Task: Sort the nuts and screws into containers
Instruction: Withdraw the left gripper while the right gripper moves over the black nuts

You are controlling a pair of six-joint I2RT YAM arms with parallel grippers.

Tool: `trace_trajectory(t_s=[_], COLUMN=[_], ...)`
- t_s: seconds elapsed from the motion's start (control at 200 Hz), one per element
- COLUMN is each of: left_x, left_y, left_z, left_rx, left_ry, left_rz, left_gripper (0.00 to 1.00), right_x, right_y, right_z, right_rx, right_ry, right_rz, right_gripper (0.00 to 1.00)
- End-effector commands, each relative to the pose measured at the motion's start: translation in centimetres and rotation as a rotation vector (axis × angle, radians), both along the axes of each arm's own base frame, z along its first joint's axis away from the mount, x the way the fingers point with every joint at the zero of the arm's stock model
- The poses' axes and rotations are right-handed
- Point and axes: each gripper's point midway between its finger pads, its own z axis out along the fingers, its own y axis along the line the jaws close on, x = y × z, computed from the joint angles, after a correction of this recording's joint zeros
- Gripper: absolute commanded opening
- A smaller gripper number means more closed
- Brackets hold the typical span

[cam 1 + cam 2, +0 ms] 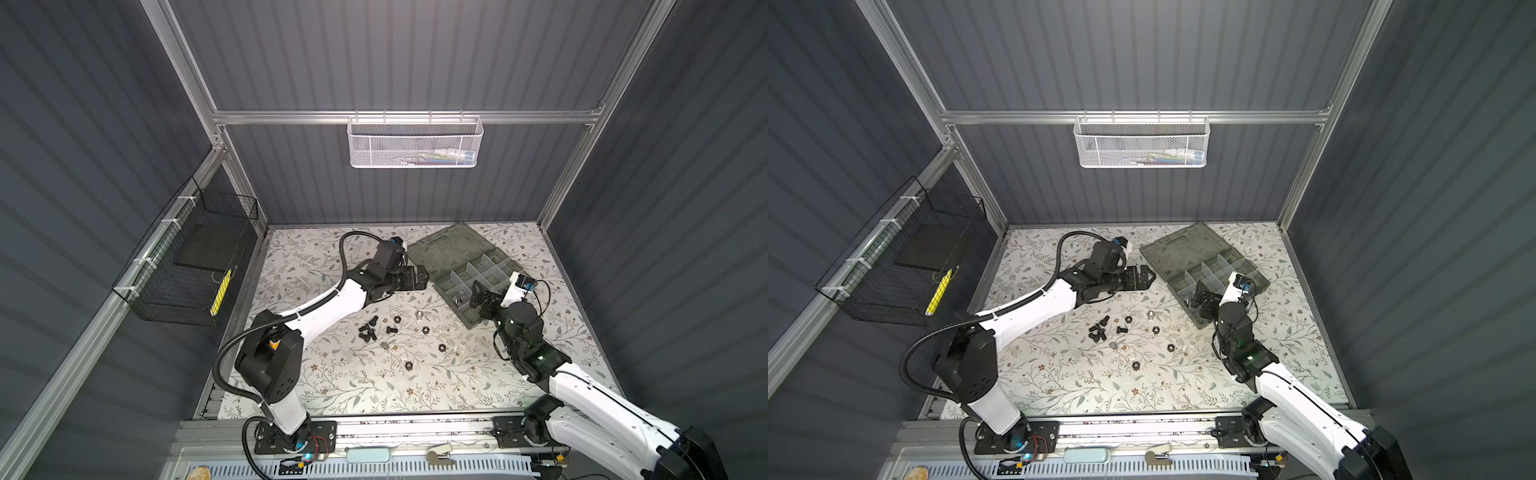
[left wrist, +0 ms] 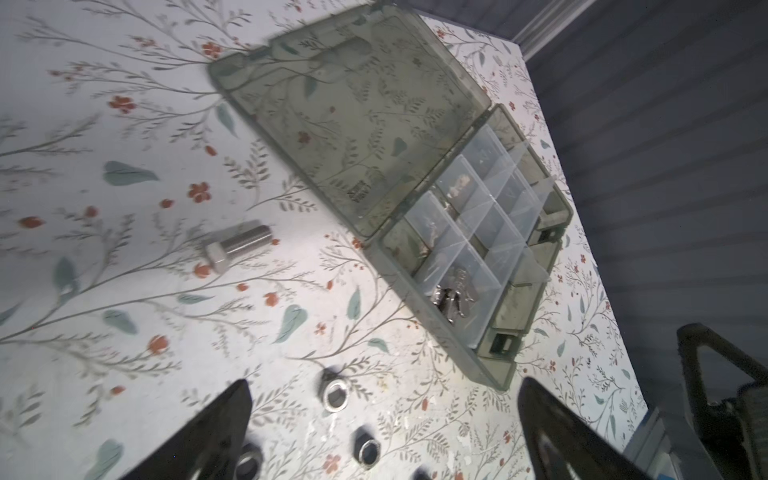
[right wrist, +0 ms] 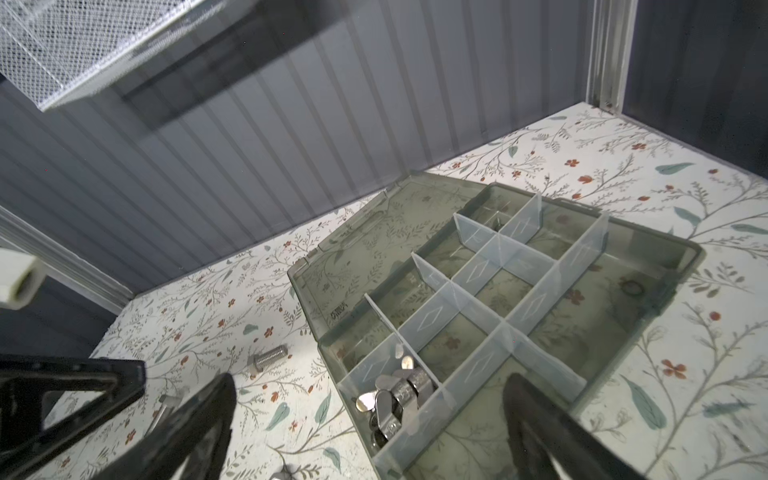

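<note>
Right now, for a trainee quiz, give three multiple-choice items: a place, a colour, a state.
1. The long silver bolt lies: A in a compartment; B on the table near the open case; C in the white basket.
2. The clustered screws are: A black; B red; C gold.
3. The left claw is: A shut on a nut; B shut, empty; C open, empty.
B: it rests on the floral surface. A: all look dark. C: its jaws stand apart with nothing between.

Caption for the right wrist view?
Open right gripper above a translucent grey-green plastic organizer case, silver hardware in one compartment.
</note>
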Motion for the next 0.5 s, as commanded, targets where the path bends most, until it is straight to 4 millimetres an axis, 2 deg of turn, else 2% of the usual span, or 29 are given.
trace_trajectory(t_s=[0.0, 0.13, 0.325, 0.495], left_x=[-0.9, -1.4, -1.9, -2.6], left_y=[2.6, 5.3, 7.8, 10.6], left_z=[0.2, -0.7, -2.7, -3.9], left_rx=[0.036, 0.001, -0.084, -0.146], left_ry=[-0.021, -0.011, 0.035, 0.050], left_rz=[0.012, 0.050, 0.075, 0.112], left_gripper=[1.00, 1.00, 1.00, 1.00], right_x=[0.8, 2.0, 3.2, 3.5], right_y=[1.8, 4.5, 8.7, 12.3], right_z=[0.2, -1.3, -4.7, -7.6], right_rx=[-0.012, -0.061, -0.160, -0.242], right_ry=[0.018, 0.108, 0.255, 0.375], right_rz=[0.078, 0.177, 0.304, 0.414], right_gripper=[0.99, 0.99, 0.99, 0.92])
